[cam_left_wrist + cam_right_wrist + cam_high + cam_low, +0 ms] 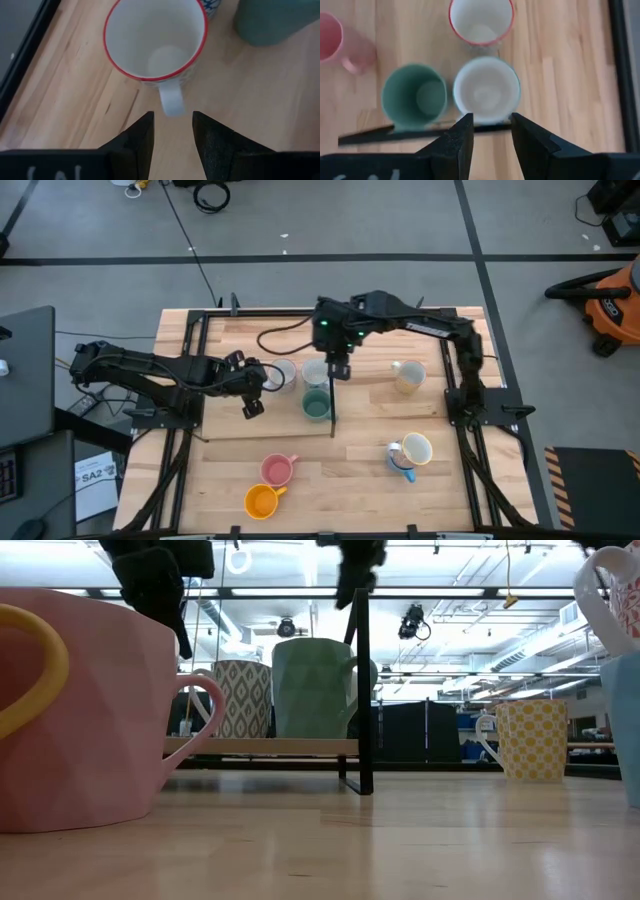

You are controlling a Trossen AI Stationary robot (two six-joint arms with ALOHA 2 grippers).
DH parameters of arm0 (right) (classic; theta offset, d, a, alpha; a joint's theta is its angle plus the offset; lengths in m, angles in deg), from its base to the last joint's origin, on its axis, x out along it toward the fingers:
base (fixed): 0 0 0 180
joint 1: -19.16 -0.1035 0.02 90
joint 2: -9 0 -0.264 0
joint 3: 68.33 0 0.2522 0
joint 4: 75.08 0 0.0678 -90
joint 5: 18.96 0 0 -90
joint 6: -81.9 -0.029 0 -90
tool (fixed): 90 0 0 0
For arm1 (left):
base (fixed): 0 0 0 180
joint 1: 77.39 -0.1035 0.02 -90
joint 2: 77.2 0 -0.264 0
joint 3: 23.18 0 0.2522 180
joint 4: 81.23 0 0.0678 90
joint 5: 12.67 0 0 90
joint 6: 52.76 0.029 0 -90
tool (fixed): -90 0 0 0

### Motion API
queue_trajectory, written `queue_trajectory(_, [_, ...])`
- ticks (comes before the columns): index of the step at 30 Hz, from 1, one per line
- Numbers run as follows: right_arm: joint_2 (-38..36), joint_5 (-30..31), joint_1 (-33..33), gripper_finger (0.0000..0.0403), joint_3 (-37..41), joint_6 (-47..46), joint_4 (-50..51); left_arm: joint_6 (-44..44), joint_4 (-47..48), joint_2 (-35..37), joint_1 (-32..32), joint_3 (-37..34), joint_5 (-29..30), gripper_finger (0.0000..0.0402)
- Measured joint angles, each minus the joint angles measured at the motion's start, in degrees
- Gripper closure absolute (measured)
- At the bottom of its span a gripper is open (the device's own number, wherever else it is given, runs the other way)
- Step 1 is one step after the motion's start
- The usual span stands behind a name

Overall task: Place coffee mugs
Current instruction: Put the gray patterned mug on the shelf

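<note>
The red-rimmed white mug [156, 39] stood upright on the raised wooden shelf, its handle pointing straight at the left end effector [172, 131], whose fingers stood narrowly parted and empty just short of that handle. Beside it, the white mug with a pale teal rim [486, 90] sat directly ahead of the right end effector [491, 131], also narrowly parted and holding nothing, with the teal-green mug [414, 95] touching it alongside. Farther off lay a cream checked mug [408, 376], a pink mug [277, 470], an orange mug [260, 501] and a blue mug [403, 462]. A paper sheet [97, 480] off the counter read "SA2".
</note>
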State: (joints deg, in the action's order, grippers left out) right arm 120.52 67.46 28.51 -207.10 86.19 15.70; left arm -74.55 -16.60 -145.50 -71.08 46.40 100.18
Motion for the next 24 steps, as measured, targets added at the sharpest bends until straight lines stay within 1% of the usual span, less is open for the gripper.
queue_trajectory(3, [-6.3, 2.5, -0.5, 0.0266, 7.3, -1.8, -1.9, -0.1, 0.0, 0.0, 0.0, 0.0, 0.0, 0.0260])
queue_trajectory(6, [-14.0, 3.9, -0.7, 0.0266, 17.3, -4.2, -6.5, -0.1, -0.5, 0.0, 0.0, 0.0, 0.1, 0.0260])
queue_trajectory(9, [-21.9, 4.0, -0.7, 0.0266, 27.8, -6.8, -12.6, -0.1, -1.8, 0.0, 0.0, 0.0, 0.2, 0.0260])
queue_trajectory(13, [-31.2, 3.8, -0.7, 0.0266, 39.0, -8.6, -19.6, -0.1, -3.8, 0.0, 0.0, 0.0, 0.8, 0.0260])
queue_trajectory(18, [-40.2, 3.7, -0.7, 0.0266, 48.6, -10.9, -24.7, -0.4, -4.5, -1.4, -0.1, -0.1, 1.8, 0.0260])
queue_trajectory(21, [-44.3, 3.7, -0.7, 0.0266, 52.5, -12.2, -26.0, -0.4, -5.4, -3.0, -0.1, 0.1, 2.9, 0.0260])
queue_trajectory(23, [-46.3, 3.6, -0.8, 0.0266, 54.2, -12.8, -26.4, -0.4, -3.8, -4.0, -0.1, -0.2, 3.5, 0.0260])
queue_trajectory(24, [-47.3, 3.6, -0.8, 0.0266, 55.0, -13.4, -26.8, -0.5, -4.8, -4.7, -0.1, -0.1, 3.9, 0.0260])
